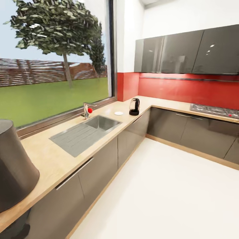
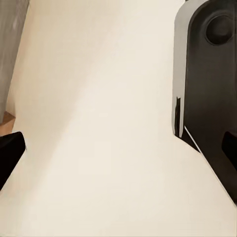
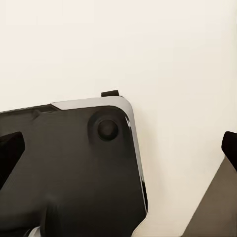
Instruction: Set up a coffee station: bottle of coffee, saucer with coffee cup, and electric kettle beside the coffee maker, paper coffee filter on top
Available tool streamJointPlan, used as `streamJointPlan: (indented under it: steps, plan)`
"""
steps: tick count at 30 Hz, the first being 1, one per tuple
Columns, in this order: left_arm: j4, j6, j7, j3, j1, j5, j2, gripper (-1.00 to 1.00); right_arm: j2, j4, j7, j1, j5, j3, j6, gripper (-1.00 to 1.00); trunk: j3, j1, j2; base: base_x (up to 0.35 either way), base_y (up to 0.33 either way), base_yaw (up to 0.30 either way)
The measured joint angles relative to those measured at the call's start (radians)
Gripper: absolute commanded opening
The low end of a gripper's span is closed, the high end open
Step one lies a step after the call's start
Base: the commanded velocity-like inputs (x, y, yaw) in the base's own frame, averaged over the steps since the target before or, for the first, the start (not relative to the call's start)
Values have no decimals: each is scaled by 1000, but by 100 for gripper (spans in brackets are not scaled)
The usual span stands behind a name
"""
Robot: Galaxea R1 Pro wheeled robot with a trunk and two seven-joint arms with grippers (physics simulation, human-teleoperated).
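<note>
The kitchen countertop [image 1: 49,156] runs along the window wall and turns the far corner. Near that corner stands the coffee maker [image 1: 134,107], black with a rounded top. The saucer [image 1: 118,113] lies flat on the worktop just to its left, with nothing on it. Both are far from me. My left gripper [image 2: 118,150] hangs open over the white floor, its black fingertips [image 2: 10,153] wide apart and holding nothing. My right gripper [image 3: 119,148] is open too, above my own black base [image 3: 69,168]. The bottle of coffee, filter, cup, kettle and shelf are out of view.
An inset steel sink [image 1: 87,132] with a red-knobbed tap [image 1: 87,110] lies between me and the coffee maker. A large dark grey tapered object [image 1: 15,166] stands at the near left edge. A hob [image 1: 214,110] sits on the right-hand counter under dark wall cabinets [image 1: 186,51]. White floor [image 1: 166,192] lies ahead.
</note>
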Motion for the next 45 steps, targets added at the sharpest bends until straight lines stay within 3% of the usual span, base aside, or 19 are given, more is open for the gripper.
streamJointPlan:
  steps: [19,45]
  plan:
    - [-9,-3,1,0,-1,-2,-13,100,0,0,-1,0,1,1,0,100,0,0,0,335,-75,-259]
    - [-11,-7,0,0,0,0,-16,100,7,3,1,0,6,7,0,100,0,0,0,305,-174,-10]
